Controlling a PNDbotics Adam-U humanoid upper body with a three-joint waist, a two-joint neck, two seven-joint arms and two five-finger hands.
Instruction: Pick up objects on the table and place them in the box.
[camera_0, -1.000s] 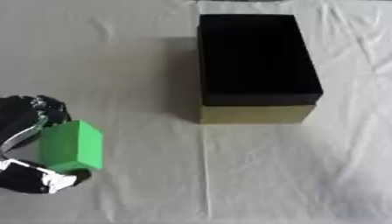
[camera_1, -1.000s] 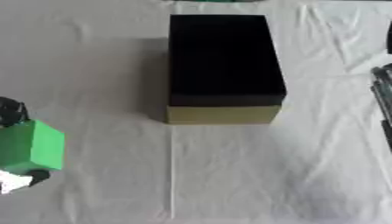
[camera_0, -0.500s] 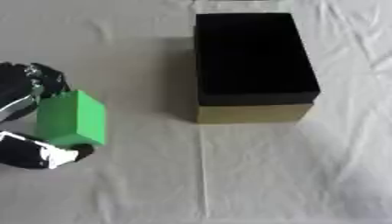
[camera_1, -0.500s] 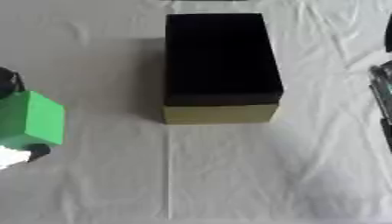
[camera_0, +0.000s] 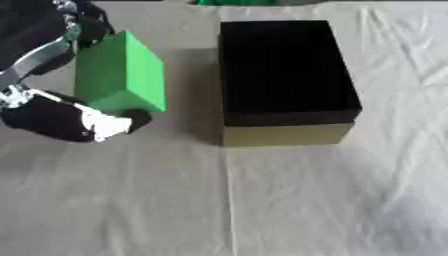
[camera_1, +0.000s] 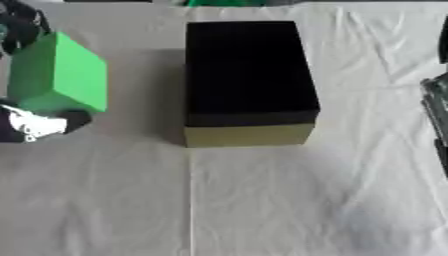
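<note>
We had the left hand (camera_0: 61, 117) clamped on the green block (camera_0: 120, 72), held up just left of the box (camera_0: 284, 75), so we figured swing it right until fully over the opening before letting go.

The block (camera_0: 121, 74) is plain bright green. The box (camera_0: 284, 67) is black inside, with a dull yellow-olive front wall. The cloth (camera_0: 306, 200) over the surface is off-white and unpatterned. The left hand (camera_0: 61, 117) is black with silver and white parts.
</note>
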